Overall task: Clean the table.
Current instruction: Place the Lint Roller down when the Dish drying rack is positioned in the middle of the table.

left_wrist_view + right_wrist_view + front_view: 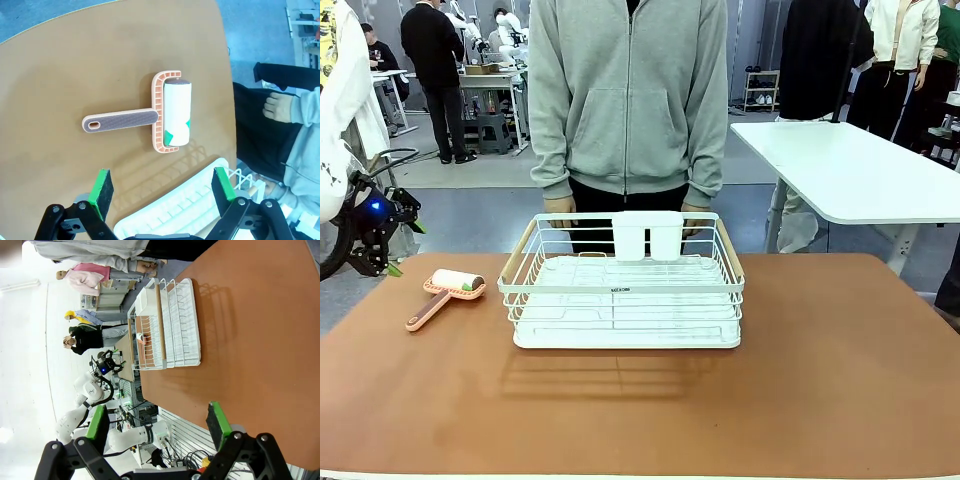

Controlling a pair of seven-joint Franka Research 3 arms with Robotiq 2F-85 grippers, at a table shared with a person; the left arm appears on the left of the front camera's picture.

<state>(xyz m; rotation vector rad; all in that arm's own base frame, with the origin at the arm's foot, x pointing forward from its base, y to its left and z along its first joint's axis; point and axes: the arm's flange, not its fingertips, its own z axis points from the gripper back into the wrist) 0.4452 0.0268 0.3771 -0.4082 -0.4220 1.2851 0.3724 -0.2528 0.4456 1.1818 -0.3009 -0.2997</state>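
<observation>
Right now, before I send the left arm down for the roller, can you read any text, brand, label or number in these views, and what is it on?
None can be read.
Small dark label on the front rail of the white wire rack: too small to make out.
Lint roller: green marks on its white roll, no legible text.
Table: no print on its top.

The front view looks down at a slant across the table (840, 400) from its near edge toward a person standing at the far side. The left wrist view looks steeply down, close above a lint roller (165, 112) at frame centre. The right wrist view, rolled sideways, sits farther off; all three share the white rack (170, 325).
</observation>
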